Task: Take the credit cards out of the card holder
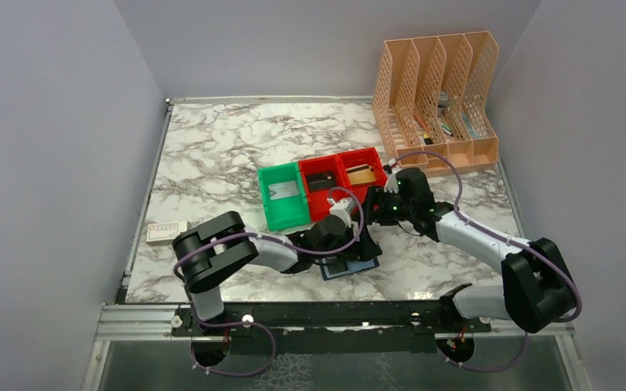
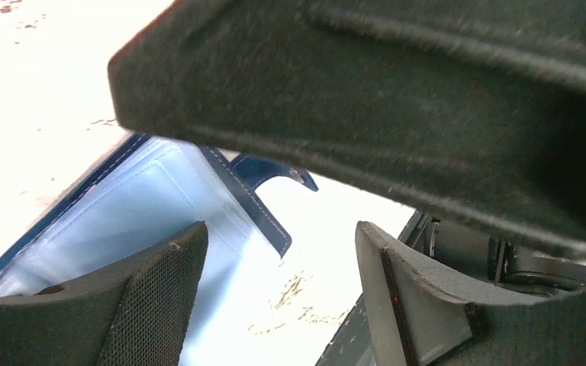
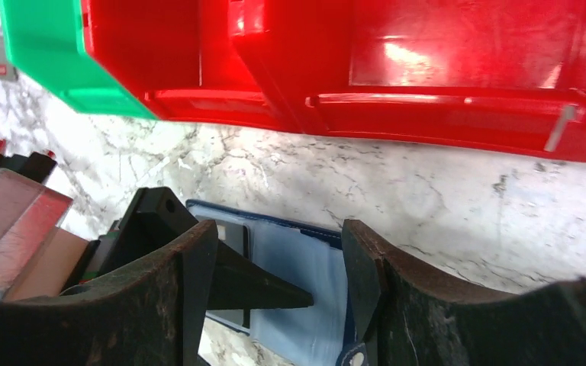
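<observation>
1. Card holder (image 1: 349, 270) lies opened flat on the tabletop (image 1: 212, 155), pale inner panels up. It sits just in front of the red bins (image 1: 319, 213), under both pincers.
2. Handling, judged: light, thin and floppy, with a soft cover and slick pocket panels. It will likely slide or fold if tugged without being pinned.
3. Cards, judged: stiff, thin and slippery, so only an exposed edge gives any purchase.
4. Where to hold: pin 1 panel flat with a finger, then pinch a card's free edge at the pocket mouth with the other pincer. A dark rectangle on the left panel in the right wrist view may be a card; cannot tell.
5. Left pincer (image 2: 281, 232) is released, jaws apart with nothing between. It is low over the holder, with 1 finger on or just above the pale panel; contact unclear. The arm is stretched low to the right across the tabletop.
6. Right pincer (image 3: 278, 232) is released, jaws apart and empty, tilted down above the holder. The arm reaches in from the right.
7. Green bin (image 1: 287, 218) and the 2 red bins each hold something flat and card-like.
</observation>
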Available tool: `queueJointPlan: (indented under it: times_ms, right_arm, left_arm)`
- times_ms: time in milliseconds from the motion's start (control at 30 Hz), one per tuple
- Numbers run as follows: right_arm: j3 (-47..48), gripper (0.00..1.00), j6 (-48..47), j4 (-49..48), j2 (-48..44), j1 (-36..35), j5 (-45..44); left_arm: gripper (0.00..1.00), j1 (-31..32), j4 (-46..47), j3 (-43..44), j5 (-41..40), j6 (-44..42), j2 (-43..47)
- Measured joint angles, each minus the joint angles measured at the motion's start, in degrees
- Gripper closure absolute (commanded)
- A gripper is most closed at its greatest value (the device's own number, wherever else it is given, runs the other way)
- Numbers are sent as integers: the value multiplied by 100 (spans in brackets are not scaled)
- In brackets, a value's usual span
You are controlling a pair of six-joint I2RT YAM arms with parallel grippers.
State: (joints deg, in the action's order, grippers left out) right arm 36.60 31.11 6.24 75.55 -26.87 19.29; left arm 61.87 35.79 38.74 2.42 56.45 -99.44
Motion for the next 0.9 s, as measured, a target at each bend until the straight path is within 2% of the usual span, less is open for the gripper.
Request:
queueJointPlan:
  times_ms: [133, 267, 367, 600, 767, 900]
  right_arm:
    - [-2, 47, -72, 151, -192, 33, -190]
    - [-37, 49, -131, 162, -262, 33, -122]
    - [-87, 51, -162, 149, -308, 33, 140]
    - [-225, 56, -199, -144, -306, 35, 1209]
    - [-345, 58, -146, -413, -184, 35, 1816]
    - [-365, 58, -142, -457, -129, 13, 2041]
  left_arm:
    - [27, 26, 155, 39, 17, 33, -177]
    - [27, 26, 175, -50, 15, 57, -83]
    - [26, 31, 68, -337, 9, 44, 363]
    - [25, 50, -168, -804, -144, -142, 2028]
    - [27, 52, -955, -844, -511, -236, 2490]
    - [27, 52, -1473, -1259, -927, -197, 3080]
